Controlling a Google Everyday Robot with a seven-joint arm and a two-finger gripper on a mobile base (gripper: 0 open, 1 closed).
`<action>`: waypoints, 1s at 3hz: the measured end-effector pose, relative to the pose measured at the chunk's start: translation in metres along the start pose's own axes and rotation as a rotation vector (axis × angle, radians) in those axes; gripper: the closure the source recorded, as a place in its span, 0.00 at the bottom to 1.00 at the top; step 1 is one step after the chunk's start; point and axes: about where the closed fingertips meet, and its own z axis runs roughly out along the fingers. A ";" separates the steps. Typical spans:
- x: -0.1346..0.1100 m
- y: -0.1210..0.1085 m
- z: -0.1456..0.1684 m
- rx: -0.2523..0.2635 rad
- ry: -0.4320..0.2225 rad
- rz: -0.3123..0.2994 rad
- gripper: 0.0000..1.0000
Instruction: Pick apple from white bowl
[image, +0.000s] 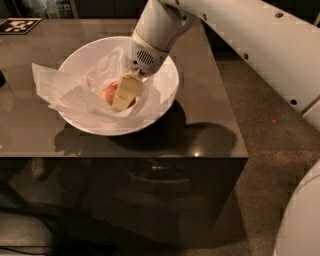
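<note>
Floor (265, 150): brownish speckled carpet lay to the right of the desk and ran back into a dark, dim room.
Desk (215, 120): a grey-brown glossy top with a dark, shiny front panel below that mirrored vague shapes; the bowl's shadow fell on the top toward the right.
Arm (260, 45): a thick white arm came in from the upper right and bent down over the bowl; another white part of the robot filled the lower right corner.
White bowl (173, 82): wide and shallow, it stood on the desk, left of its middle and well back from the front edge.
Paper (62, 90): crumpled white paper lined the bowl and spilled over its left rim.
Marker (19, 25): a black-and-white printed square lay flat at the desk's far left corner.
Tool (122, 102): it was down inside the bowl, its cream-coloured tip lying right over the apple; it was shut, but whether it had a hold could not be told.
Apple (108, 93): red-orange, it sat on the paper near the bowl's centre, partly hidden behind the tool.
Speck (273, 121): a tiny orange spot on the carpet.
</note>
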 end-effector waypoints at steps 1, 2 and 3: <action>-0.008 0.004 -0.003 -0.019 0.005 -0.013 1.00; -0.013 0.005 -0.002 -0.036 0.012 -0.024 1.00; -0.019 0.006 -0.015 -0.058 -0.017 -0.020 1.00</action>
